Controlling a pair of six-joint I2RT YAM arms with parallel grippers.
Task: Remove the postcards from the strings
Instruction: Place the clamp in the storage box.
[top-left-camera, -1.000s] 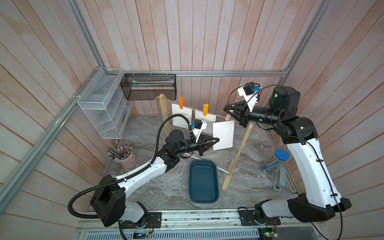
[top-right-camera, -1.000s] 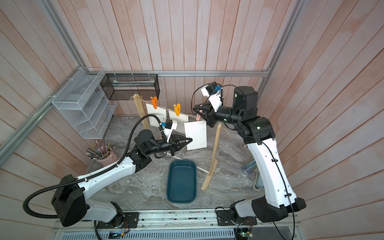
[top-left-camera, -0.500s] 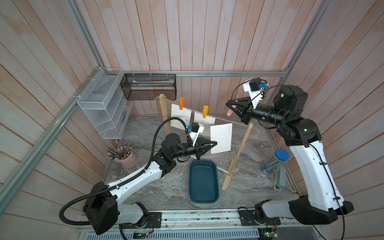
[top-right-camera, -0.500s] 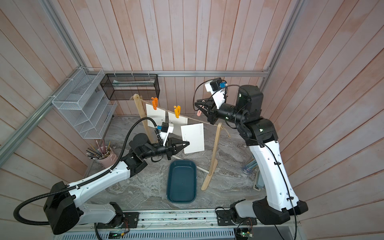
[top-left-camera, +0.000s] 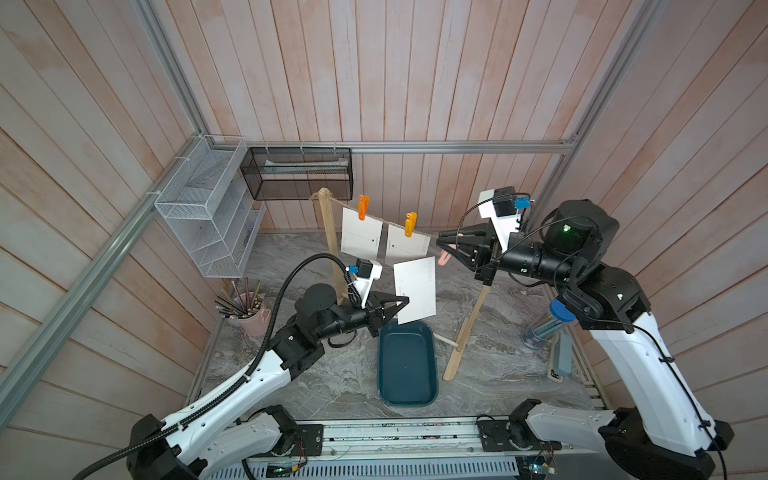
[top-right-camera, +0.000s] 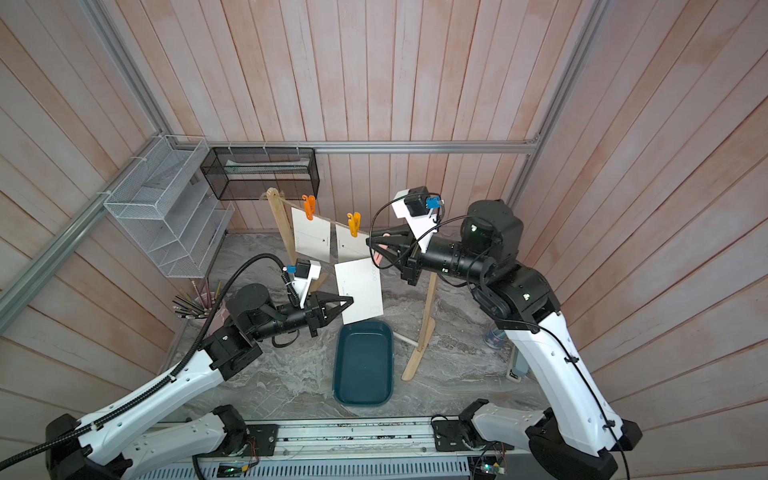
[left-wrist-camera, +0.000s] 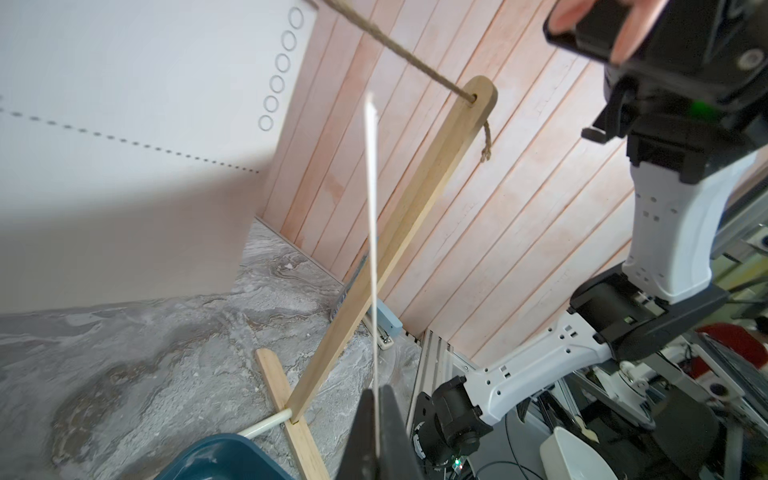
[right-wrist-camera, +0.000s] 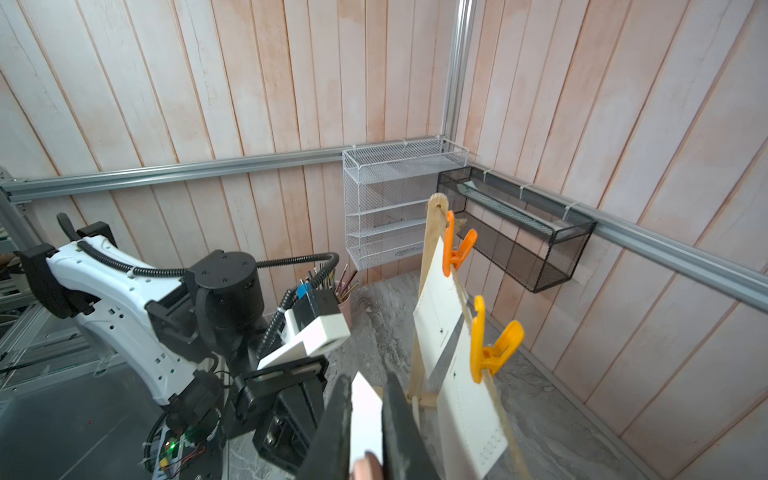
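Over the far end of the teal tray (top-left-camera: 409, 401) on the grey marbled bench (top-left-camera: 498, 365), the left fingers (top-left-camera: 395, 301) pinch the left edge of the held postcard (top-left-camera: 415, 291). It is clear of the twine (left-wrist-camera: 399, 48), long axis near upright, face towards the near side (box row at its top right). Beyond, to the right, the right fingers (top-left-camera: 461, 232) are pressed together on a pink clothespin (top-left-camera: 444, 258). Two hung postcards (top-left-camera: 360, 239) dangle upright from the twine under an orange clothespin (top-left-camera: 363, 206) and a yellow clothespin (top-left-camera: 410, 223), before pale plank walls (top-left-camera: 415, 83).

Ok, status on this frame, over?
Left gripper shut on one postcard, clear of the twine. Right gripper shut on pink clothespin. Two postcards pinned on twine. Nothing in the way.
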